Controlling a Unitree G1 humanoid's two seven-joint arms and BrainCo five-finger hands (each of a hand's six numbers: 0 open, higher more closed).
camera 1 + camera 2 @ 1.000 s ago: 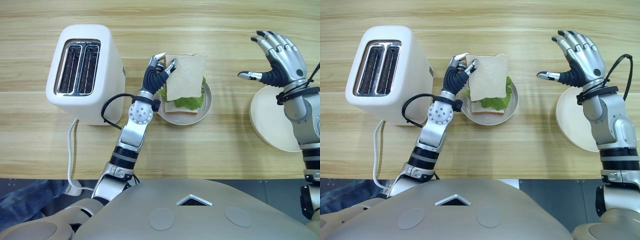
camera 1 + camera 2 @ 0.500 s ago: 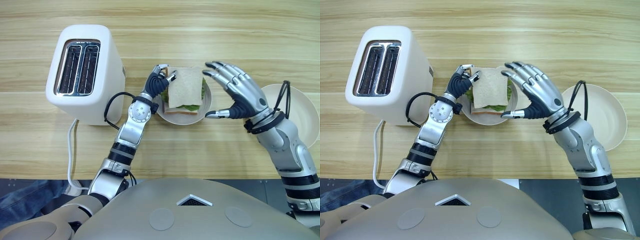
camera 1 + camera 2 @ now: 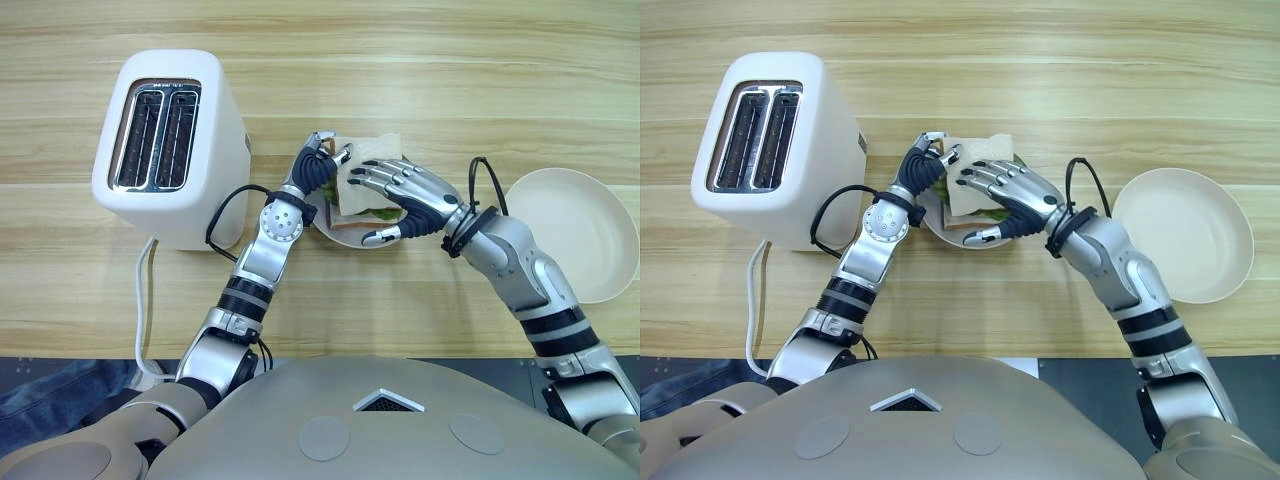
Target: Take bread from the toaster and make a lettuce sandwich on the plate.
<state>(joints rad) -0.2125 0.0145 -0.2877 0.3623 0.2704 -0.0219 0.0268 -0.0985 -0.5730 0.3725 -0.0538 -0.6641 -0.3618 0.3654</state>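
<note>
The square white top bread slice [image 3: 368, 150] lies on the green lettuce [image 3: 384, 213] in the small round grey plate [image 3: 352, 243], with the left hand [image 3: 318, 162] pinching its left edge and the right hand [image 3: 405, 192] spread flat on it, so it is best to press lightly and evenly before releasing the pinch.

Both arms are silver-grey metal, built of rounded segments with black bands at the joints. The left arm [image 3: 258, 272] carries a round silver disc [image 3: 281, 221] at its wrist, and a black cable [image 3: 222, 213] loops out beside it. The right arm [image 3: 527, 287] has a thinner black wire [image 3: 482, 172] looping at its wrist. The left hand [image 3: 316, 163] has black fingers with pale tips. The right hand [image 3: 408, 193] has silver plates over black fingers.
</note>
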